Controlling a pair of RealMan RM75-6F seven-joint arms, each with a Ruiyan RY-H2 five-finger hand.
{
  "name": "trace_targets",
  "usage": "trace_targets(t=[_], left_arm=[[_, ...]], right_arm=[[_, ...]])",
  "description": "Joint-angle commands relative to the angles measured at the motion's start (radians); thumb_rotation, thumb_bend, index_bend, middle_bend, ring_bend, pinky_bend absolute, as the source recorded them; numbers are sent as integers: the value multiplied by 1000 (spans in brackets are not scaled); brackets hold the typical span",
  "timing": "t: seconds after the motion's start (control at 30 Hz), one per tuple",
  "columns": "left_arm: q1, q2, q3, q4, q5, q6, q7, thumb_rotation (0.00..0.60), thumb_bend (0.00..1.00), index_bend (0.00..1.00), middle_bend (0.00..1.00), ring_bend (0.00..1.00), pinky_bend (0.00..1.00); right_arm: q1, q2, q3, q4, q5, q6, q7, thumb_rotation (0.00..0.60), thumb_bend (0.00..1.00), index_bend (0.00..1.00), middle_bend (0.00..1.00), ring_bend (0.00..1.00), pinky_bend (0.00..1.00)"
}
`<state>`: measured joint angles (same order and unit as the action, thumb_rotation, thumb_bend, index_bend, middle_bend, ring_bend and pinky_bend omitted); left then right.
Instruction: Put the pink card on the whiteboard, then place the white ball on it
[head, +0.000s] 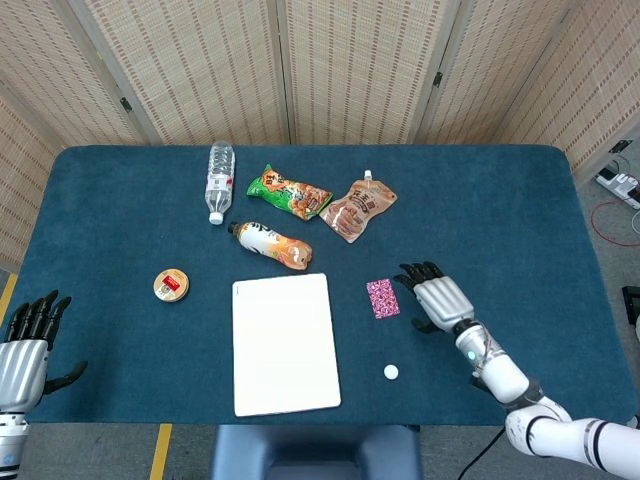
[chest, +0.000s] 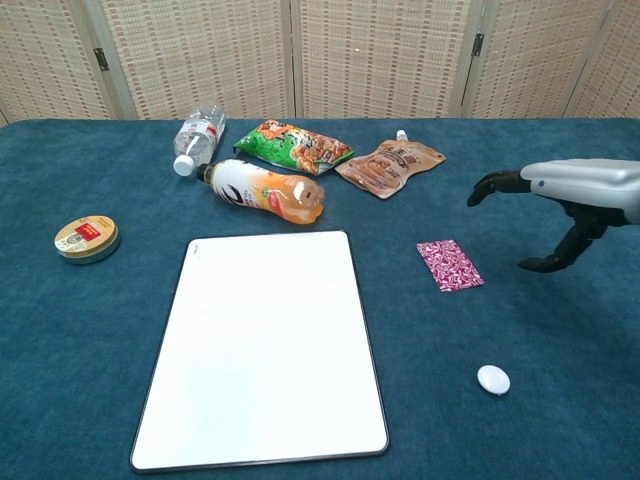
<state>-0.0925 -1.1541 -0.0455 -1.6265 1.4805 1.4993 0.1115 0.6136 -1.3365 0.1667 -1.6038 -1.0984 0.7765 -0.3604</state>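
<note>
The pink patterned card (head: 383, 298) (chest: 449, 264) lies flat on the blue cloth, just right of the whiteboard (head: 284, 343) (chest: 265, 345). A small white ball (head: 391, 372) (chest: 493, 379) rests near the front edge, below the card. My right hand (head: 437, 297) (chest: 570, 198) hovers open just right of the card, fingers spread, touching nothing. Over at the front left corner, my left hand (head: 24, 348) is open and holds nothing; the chest view does not show it.
Behind the whiteboard lie an orange drink bottle (head: 270, 244), a clear water bottle (head: 219, 180), a green snack bag (head: 290, 193) and a brown spout pouch (head: 358, 208). A round tin (head: 172, 285) sits to the left. Folding screens stand behind the table.
</note>
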Motion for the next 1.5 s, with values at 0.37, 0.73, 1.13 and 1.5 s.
trace_targets(t=[0.37,0.73,1.13,1.5], left_arm=[[-2,-10,2,11,7,-4,-2,600,246,21,16,49,0],[-5,-14,3,27,8,-13,-15,600,246,26,16,47,0],[-7,-16,2,35,5,-18,-23,600,246,29,16,47,0],[-12,-17,1,41,0,-29,-29,600,246,60,16,47,0]], right_arm=[[173,-113,-34,67,332,-25,-213,600,291,148,45,48,0],[221,-169,-63,126,431,1,-222,600,291,148,45,46,0],[258,-204,-88,169,464,5,-224,600,290,148,45,48,0],[281,-219,-105,185,493,11,-234,600,291,148,46,46,0]])
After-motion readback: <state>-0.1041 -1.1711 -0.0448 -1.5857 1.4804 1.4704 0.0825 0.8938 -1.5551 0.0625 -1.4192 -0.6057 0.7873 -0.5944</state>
